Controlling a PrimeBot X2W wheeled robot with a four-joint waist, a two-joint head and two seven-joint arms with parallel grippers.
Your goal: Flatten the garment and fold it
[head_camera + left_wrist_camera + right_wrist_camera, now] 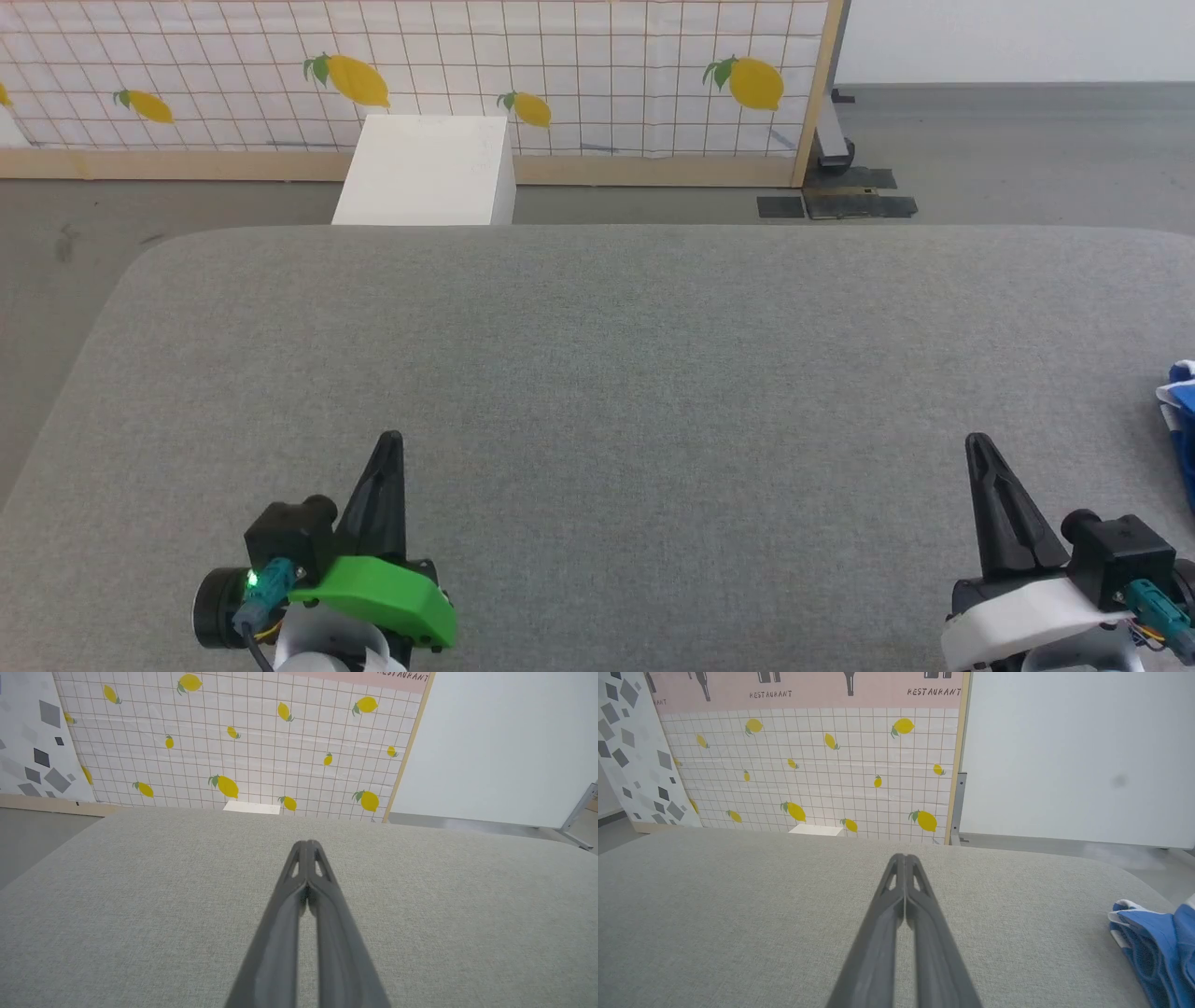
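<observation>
The bright blue shorts (1178,411) with white trim lie bunched at the far right edge of the grey table, mostly cut off by the head view's border. In the right wrist view the shorts (1155,942) sit at the lower right, well to the side of my fingers. My right gripper (974,442) hovers well above the table at the lower right, shut with nothing in it, its tips (904,857) pressed together. My left gripper (392,439) rests at the lower left, also shut and empty, fingertips (307,843) touching.
The grey fabric table (597,373) spreads wide between and ahead of both grippers. Beyond its far edge stand a white box (425,173) and a lemon-patterned screen (560,75). The table's right edge lies close beyond the shorts.
</observation>
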